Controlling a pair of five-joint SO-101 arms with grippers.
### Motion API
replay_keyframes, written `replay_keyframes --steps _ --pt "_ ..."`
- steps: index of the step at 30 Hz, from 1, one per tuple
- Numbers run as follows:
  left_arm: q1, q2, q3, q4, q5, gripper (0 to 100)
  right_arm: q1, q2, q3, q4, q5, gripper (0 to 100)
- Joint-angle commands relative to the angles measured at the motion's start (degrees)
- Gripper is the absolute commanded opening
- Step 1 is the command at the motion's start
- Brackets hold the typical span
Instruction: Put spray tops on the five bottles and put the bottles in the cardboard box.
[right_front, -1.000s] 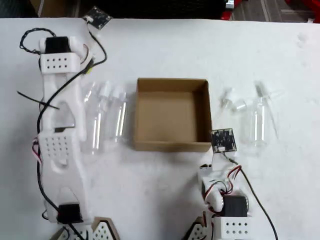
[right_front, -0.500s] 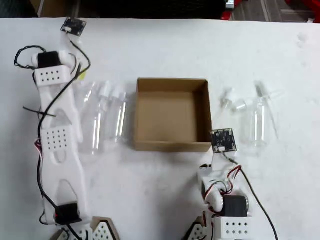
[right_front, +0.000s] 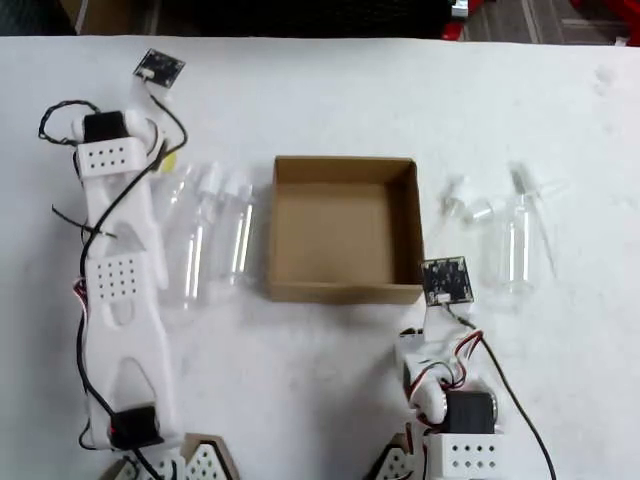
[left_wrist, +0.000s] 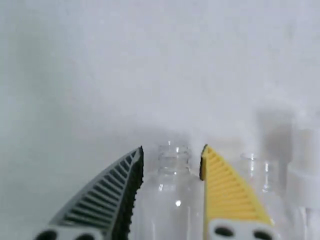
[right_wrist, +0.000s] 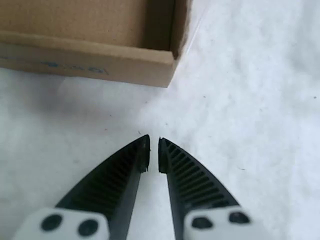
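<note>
Change: left arm shifted outward along the bottle row.
Left gripper (left_wrist: 172, 151): parted, straddling the neck of an uncapped clear plastic bottle (left_wrist: 174, 172).
Right gripper (right_wrist: 154, 142): closed, empty.
Implication: grasp likely next; brown cardboard box (right_front: 345, 292) unfilled.

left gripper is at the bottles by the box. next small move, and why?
Probably close the left gripper on the uncapped bottle. In the left wrist view its fingers stand open on either side of the bottle's bare threaded neck, with a gap on each side, so the bottle looks lined up but is not yet gripped. It likely needs holding before it can be capped.
</note>
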Motion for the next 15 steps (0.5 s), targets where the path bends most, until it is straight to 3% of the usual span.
replay_keyframes --steps 1,6,15 --pt "1.9 -1.6 0.3 -1.1 -0.6 15 0.0 0.0 0.5 0.3 0.5 1.5" --pt "2.4 -1.8 0.0 -1.2 -0.6 1 0.0 0.0 0.5 0.3 0.5 1.5" --pt "4.8 -5.1 -4.6 4.1 -0.7 2 0.0 0.0 0.5 0.3 0.5 1.5"
